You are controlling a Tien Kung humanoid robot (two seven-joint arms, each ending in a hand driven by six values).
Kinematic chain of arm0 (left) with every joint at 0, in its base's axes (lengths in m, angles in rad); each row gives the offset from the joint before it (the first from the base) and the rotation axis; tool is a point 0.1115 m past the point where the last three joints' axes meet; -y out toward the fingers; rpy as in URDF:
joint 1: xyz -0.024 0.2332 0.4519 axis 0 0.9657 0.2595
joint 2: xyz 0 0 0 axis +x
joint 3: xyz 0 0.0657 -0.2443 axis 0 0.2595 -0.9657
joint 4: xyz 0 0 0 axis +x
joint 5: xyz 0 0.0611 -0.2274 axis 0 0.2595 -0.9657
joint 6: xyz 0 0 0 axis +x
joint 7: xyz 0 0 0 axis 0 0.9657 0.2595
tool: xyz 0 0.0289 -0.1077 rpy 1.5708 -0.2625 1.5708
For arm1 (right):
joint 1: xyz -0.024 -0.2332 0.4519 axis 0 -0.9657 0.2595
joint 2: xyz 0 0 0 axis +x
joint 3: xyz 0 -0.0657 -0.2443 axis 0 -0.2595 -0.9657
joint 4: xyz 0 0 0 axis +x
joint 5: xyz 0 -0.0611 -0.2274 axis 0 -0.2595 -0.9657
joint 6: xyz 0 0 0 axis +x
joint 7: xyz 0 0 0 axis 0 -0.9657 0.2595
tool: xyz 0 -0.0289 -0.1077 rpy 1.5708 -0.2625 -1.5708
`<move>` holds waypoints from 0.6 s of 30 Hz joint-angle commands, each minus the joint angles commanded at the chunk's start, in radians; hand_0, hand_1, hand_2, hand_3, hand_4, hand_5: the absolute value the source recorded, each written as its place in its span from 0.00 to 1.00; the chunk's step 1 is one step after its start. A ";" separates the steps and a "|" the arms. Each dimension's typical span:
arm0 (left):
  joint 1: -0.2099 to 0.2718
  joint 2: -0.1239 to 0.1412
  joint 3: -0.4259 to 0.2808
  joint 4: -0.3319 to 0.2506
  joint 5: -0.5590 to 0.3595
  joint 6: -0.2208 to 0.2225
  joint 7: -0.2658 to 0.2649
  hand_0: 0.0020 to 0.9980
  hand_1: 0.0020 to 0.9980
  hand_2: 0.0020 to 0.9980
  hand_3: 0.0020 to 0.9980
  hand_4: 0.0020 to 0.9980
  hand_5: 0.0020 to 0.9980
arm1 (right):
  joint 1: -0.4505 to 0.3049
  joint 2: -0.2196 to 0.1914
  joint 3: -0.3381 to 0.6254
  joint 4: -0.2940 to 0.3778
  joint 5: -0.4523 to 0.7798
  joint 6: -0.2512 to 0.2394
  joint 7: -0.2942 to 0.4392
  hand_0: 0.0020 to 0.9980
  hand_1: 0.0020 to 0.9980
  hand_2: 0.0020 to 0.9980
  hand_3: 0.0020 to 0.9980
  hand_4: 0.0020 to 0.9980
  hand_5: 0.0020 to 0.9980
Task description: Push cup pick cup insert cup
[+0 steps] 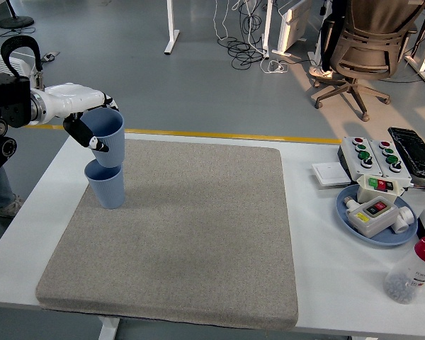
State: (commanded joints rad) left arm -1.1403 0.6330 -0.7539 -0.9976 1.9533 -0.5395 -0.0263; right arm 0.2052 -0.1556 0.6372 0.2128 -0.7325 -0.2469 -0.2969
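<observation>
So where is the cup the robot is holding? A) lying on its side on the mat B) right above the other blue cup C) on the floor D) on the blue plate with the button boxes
B: the left hand holds the blue cup directly over the other blue cup, which stands upright on the grey mat.

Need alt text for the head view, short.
The robot's left hand holds a blue cup directly above a second blue cup standing upright on a grey mat. A blue plate with button boxes sits on the white table at right.
</observation>
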 joint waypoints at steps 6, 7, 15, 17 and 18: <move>0.003 -0.004 0.020 0.024 0.010 0.001 -0.003 0.44 0.55 0.56 0.52 0.60 0.12 | -0.002 0.000 0.001 0.001 -0.003 -0.001 0.000 0.67 0.62 0.63 0.59 0.15 0.50; 0.004 -0.005 0.024 0.030 0.010 0.002 -0.004 0.44 0.55 0.56 0.52 0.60 0.12 | -0.002 0.000 0.000 0.001 -0.003 -0.001 0.000 0.67 0.62 0.63 0.59 0.15 0.50; 0.005 -0.012 0.031 0.059 0.015 0.013 -0.009 0.43 0.55 0.57 0.52 0.60 0.12 | -0.004 0.000 0.006 0.001 -0.012 0.000 -0.003 0.67 0.62 0.63 0.59 0.15 0.50; 0.005 -0.014 0.033 0.065 0.013 0.016 -0.011 0.43 0.55 0.57 0.52 0.60 0.12 | -0.005 0.000 0.007 0.002 -0.014 0.000 -0.003 0.67 0.62 0.63 0.59 0.15 0.50; 0.004 -0.014 0.037 0.069 0.011 0.018 -0.012 0.43 0.56 0.58 0.52 0.60 0.12 | -0.005 0.000 0.007 0.002 -0.014 0.000 -0.003 0.67 0.62 0.63 0.59 0.15 0.50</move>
State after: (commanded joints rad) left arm -1.1362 0.6191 -0.7173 -0.9290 1.9646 -0.5219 -0.0386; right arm 0.2006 -0.1552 0.6439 0.2144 -0.7462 -0.2470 -0.3002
